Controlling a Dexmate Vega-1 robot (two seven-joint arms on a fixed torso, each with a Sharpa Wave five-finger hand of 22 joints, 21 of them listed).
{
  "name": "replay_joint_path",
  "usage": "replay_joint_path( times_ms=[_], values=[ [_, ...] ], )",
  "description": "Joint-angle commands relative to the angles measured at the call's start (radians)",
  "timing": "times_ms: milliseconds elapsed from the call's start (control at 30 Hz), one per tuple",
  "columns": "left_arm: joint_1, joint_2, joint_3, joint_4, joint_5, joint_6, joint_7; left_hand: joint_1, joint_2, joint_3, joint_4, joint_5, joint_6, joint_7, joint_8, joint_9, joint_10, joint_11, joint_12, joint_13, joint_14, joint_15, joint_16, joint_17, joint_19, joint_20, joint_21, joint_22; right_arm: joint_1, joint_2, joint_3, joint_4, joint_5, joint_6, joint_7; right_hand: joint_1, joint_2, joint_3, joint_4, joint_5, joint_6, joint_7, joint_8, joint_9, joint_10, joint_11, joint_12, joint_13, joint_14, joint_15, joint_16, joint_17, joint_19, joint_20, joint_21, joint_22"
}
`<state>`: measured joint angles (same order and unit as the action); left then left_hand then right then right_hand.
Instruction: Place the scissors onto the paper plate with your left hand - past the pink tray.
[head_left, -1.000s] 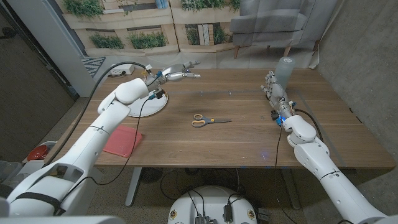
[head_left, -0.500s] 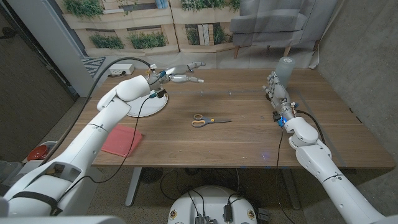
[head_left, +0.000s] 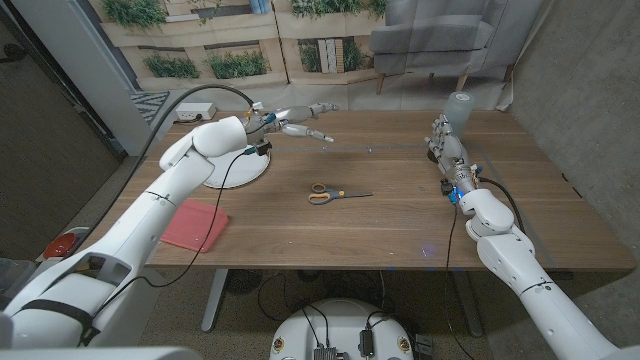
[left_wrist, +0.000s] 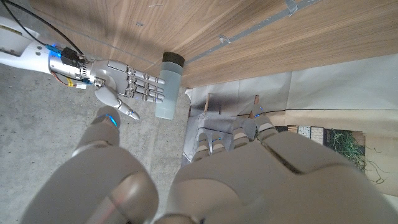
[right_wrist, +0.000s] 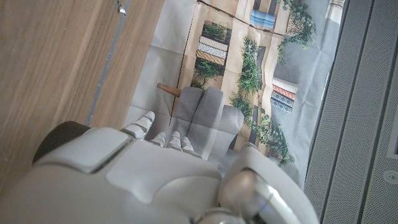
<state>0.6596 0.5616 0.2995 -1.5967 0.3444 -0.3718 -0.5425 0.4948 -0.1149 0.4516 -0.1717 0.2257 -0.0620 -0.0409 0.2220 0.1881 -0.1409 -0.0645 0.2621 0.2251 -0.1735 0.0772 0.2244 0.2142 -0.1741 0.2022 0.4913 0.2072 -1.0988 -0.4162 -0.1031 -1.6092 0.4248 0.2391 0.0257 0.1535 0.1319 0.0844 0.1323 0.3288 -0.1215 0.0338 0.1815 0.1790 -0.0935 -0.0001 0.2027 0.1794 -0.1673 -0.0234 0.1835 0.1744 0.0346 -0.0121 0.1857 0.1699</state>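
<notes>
The scissors (head_left: 326, 193), yellow-handled with blades pointing right, lie on the wood near the table's middle. The white paper plate (head_left: 245, 172) sits at the far left, partly covered by my left arm. The pink tray (head_left: 197, 226) lies nearer the front left edge. My left hand (head_left: 301, 117) hovers over the far side of the table, beyond the scissors and right of the plate, fingers spread and holding nothing; its back fills the near part of the left wrist view (left_wrist: 242, 180). My right hand (head_left: 445, 146) stands at the far right with straight fingers, empty.
A translucent cup (head_left: 460, 109) stands just beyond my right hand and close to its fingers (left_wrist: 146, 86); the left wrist view has the cup (left_wrist: 168, 90) too. Black cables run across the plate from my left arm. A sofa and a printed backdrop stand behind the table.
My left hand has slid to the right along the far side of the table, away from the plate, with its fingers still spread. The scissors and my right hand have stayed put.
</notes>
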Motion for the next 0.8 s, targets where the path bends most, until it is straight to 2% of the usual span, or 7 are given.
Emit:
replay_joint_path(
  times_ms=[33,367,433,467,633,800],
  values=[
    [-0.036,0.003,0.040,-0.012,0.062,0.004,-0.032,0.020,-0.007,-0.008,0.004,0.011,-0.005,0.004,0.001,0.002,-0.009,0.019,-0.005,0.005,-0.066,0.010,0.004,0.007,-0.267,0.004,-0.004,0.008,-0.005,0.004,0.008,0.013,0.010,0.012,0.002,0.008,-0.003,0.003,-0.003,0.005,-0.008,-0.001,0.007,0.004,-0.004,-0.003,-0.004,0.003,-0.020,0.004,0.001,0.002,0.000,0.001,0.005,0.001],
    [-0.064,0.010,0.069,-0.019,0.104,0.004,-0.063,0.040,-0.009,-0.013,0.007,0.016,0.014,0.006,0.005,0.003,0.000,0.027,0.001,0.009,-0.073,0.009,0.003,0.012,-0.276,0.006,-0.005,0.014,-0.004,0.005,0.010,0.024,0.012,0.021,0.006,0.009,-0.004,0.003,-0.003,0.004,-0.007,-0.002,0.007,0.004,-0.004,-0.003,-0.004,0.003,-0.020,0.003,0.001,0.002,0.000,0.001,0.005,0.001],
    [-0.069,0.012,0.075,-0.023,0.116,0.005,-0.069,0.044,-0.008,-0.013,0.008,0.017,0.012,0.006,0.004,0.003,-0.004,0.029,0.000,0.010,-0.078,0.010,0.001,0.012,-0.270,0.006,-0.002,0.016,-0.005,0.006,0.010,0.025,0.013,0.020,0.007,0.009,-0.004,0.003,-0.003,0.004,-0.007,-0.001,0.007,0.004,-0.003,-0.002,-0.004,0.003,-0.020,0.003,0.001,0.002,0.000,0.001,0.005,0.001],
    [-0.070,0.013,0.077,-0.025,0.123,0.004,-0.070,0.058,-0.004,-0.012,0.009,0.019,0.013,0.005,0.002,0.004,-0.007,0.042,0.001,0.012,-0.084,0.012,0.000,0.014,-0.248,-0.001,0.010,0.023,-0.005,0.007,0.011,0.025,0.014,0.019,0.006,0.009,-0.004,0.003,-0.003,0.004,-0.007,-0.001,0.007,0.004,-0.003,-0.002,-0.004,0.003,-0.019,0.004,0.001,0.002,0.000,0.001,0.005,0.001],
    [-0.078,0.016,0.089,-0.030,0.140,0.005,-0.084,0.072,-0.003,-0.017,0.013,0.021,0.035,0.022,0.007,0.004,-0.016,0.051,0.000,0.015,-0.093,0.018,-0.002,0.017,-0.231,0.006,0.027,0.037,-0.005,0.008,0.012,0.027,0.015,0.022,0.007,0.008,-0.004,0.003,-0.003,0.004,-0.007,-0.001,0.007,0.004,-0.002,-0.002,-0.004,0.003,-0.019,0.004,0.001,0.002,-0.001,0.000,0.005,0.001],
    [-0.084,0.015,0.095,-0.030,0.147,0.004,-0.094,0.079,-0.002,-0.020,0.016,0.021,0.046,0.024,0.009,0.005,-0.018,0.040,0.001,0.018,-0.099,0.014,-0.003,0.019,-0.227,0.008,0.037,0.049,-0.005,0.008,0.012,0.028,0.016,0.022,0.008,0.008,-0.004,0.003,-0.004,0.004,-0.006,-0.001,0.007,0.004,-0.002,-0.003,-0.004,0.003,-0.019,0.004,0.001,0.002,-0.001,-0.001,0.004,0.001]
  ],
)
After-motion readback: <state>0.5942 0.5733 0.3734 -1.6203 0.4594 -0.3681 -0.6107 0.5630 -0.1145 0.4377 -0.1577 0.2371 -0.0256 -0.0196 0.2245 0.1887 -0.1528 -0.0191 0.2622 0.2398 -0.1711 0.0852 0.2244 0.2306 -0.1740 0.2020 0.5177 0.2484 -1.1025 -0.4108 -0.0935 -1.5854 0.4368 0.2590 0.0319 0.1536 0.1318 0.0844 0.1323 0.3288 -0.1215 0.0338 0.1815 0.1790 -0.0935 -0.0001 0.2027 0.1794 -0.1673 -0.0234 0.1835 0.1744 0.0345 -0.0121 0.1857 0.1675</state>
